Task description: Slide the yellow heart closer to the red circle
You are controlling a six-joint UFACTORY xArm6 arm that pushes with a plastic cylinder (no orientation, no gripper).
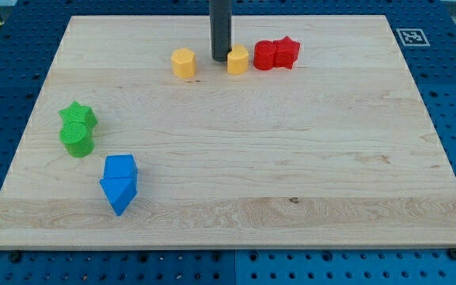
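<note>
Two yellow blocks lie near the view's top. One yellow block [237,60] sits just left of the red circle [265,55], with a small gap between them; it looks like the heart, though its shape is hard to make out. The other yellow block [184,62] lies apart, further left. A red star [288,52] touches the red circle on its right. My tip [220,59] stands on the board just left of the yellow block by the red circle, touching or nearly touching it, between the two yellow blocks.
A green star [78,115] and a green circle [77,139] sit together at the view's left. A blue block [121,168] and a blue triangle [118,195] sit together at the lower left. The wooden board [291,174] ends close above the red blocks.
</note>
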